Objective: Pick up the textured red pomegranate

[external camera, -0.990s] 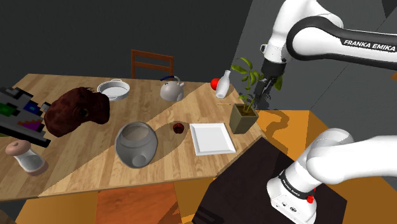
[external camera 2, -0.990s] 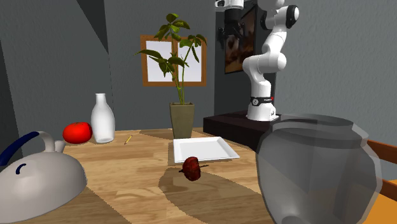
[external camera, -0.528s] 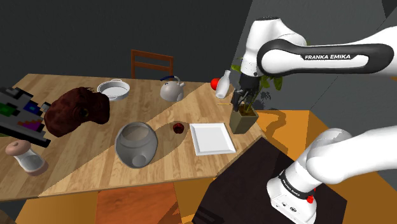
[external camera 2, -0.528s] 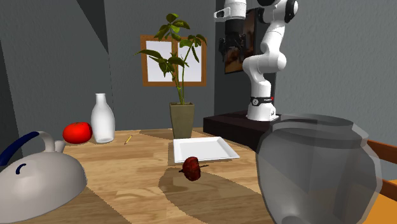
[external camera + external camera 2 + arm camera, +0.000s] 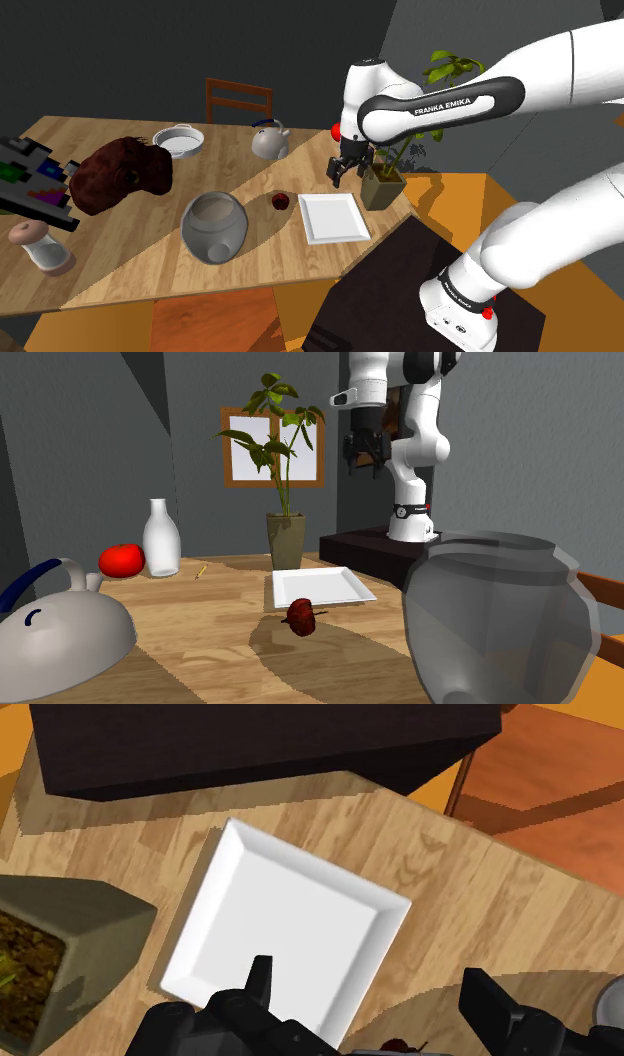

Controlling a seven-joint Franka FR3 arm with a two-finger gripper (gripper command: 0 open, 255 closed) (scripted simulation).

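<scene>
The pomegranate (image 5: pixel 281 202) is a small dark red, rough ball lying on the wooden table (image 5: pixel 120 255), just off the white square plate (image 5: pixel 333 217) toward the shoulder view's left. In the second exterior view the pomegranate (image 5: pixel 299 617) sits in front of the plate (image 5: pixel 320 587). My gripper (image 5: pixel 340 170) hangs open above the plate's far edge, well above the table and apart from the fruit. High up in the second exterior view, the gripper (image 5: pixel 363 455) points down. Between the spread fingers of the gripper (image 5: pixel 372 1004) I see the plate (image 5: pixel 290 929) and a sliver of the pomegranate (image 5: pixel 405 1047).
A potted plant (image 5: pixel 381 187) stands close beside the gripper, at the table's edge. A grey vase (image 5: pixel 214 227), a kettle (image 5: pixel 269 140), a white bowl (image 5: pixel 179 140), a brown lumpy object (image 5: pixel 122 172) and a shaker (image 5: pixel 40 245) share the table. A tomato (image 5: pixel 120 560) and white bottle (image 5: pixel 160 539) stand behind.
The arm has swung down and toward the shoulder view's left, from beyond the plant to above the plate's far edge. The fingers stay open; nothing on the table moved.
</scene>
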